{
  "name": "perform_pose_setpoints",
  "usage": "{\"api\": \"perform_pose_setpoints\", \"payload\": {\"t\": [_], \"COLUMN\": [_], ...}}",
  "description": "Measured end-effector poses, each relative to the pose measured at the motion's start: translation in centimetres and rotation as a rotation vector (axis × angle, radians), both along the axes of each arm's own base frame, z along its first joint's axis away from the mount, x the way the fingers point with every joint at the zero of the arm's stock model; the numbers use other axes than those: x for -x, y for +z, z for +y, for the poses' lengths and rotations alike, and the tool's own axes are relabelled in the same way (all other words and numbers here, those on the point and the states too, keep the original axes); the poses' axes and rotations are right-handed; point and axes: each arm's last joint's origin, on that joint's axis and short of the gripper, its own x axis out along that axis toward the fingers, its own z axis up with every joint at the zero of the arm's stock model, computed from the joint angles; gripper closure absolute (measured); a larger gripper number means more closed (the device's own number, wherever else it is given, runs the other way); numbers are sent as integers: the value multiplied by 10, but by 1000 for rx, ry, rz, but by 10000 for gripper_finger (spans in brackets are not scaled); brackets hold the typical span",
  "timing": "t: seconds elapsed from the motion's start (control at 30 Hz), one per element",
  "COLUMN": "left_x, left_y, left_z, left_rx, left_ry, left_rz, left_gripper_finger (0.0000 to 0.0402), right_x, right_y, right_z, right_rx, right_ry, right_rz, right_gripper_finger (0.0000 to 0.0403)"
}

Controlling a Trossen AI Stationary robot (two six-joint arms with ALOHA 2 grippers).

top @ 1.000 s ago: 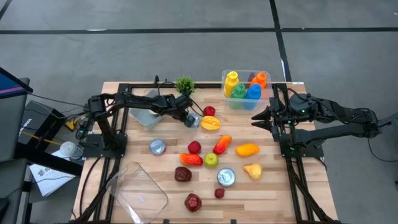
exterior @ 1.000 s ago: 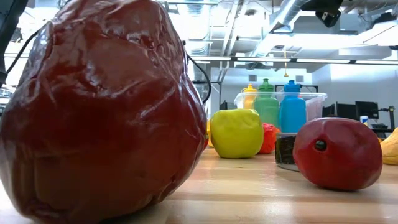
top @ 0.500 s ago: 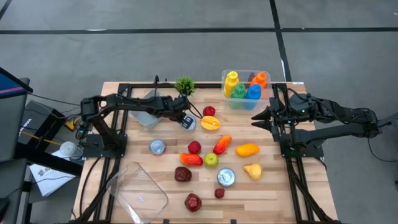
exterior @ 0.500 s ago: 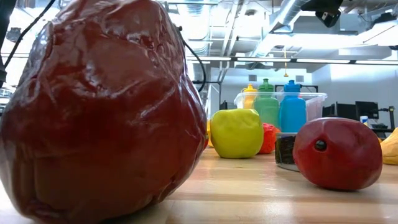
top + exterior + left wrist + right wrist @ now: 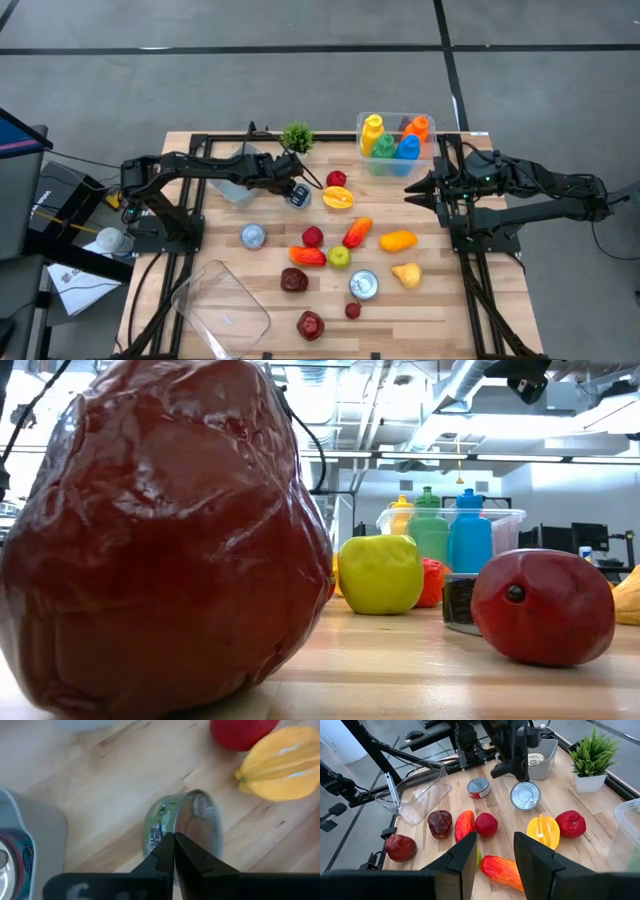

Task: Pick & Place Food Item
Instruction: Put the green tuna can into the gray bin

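At the counter's (image 5: 200, 300) far left, the left tool (image 5: 293, 191) pinches a tin can (image 5: 301, 196) it has lifted, placing not yet done, while the right tool (image 5: 412, 189) waits partly open, empty.

Even overhead lighting; soft shadows on the counter (image 5: 420, 300). Ceiling fixtures glare above the dark red fruit (image 5: 160, 540). The can (image 5: 185, 827) appears motion-blurred.
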Motion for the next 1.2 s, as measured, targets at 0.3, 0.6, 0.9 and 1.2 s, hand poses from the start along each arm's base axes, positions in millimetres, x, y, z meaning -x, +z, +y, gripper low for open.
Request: {"api": "perform_pose_setpoints", "payload": {"t": [0.3, 0.6, 0.9, 1.2], "left_x": [17, 19, 7, 5], "left_y": [28, 30, 28, -9], "left_z": [-4, -5, -27, -21], "left_rx": [-20, -59, -190, -191], "left_ry": [28, 55, -481, -551], "left_rz": [-46, -34, 69, 136], "left_gripper_finger": [401, 396, 267, 160], "right_x": [0, 0, 0, -1], "right_y": [0, 0, 0, -1], "right_z": [0, 0, 0, 0], "right_rx": [0, 0, 0, 0], "right_ry": [0, 0, 0, 0], "right_rz": [0, 0, 0, 7], "right_gripper_finger": [281, 281, 281, 280]}}
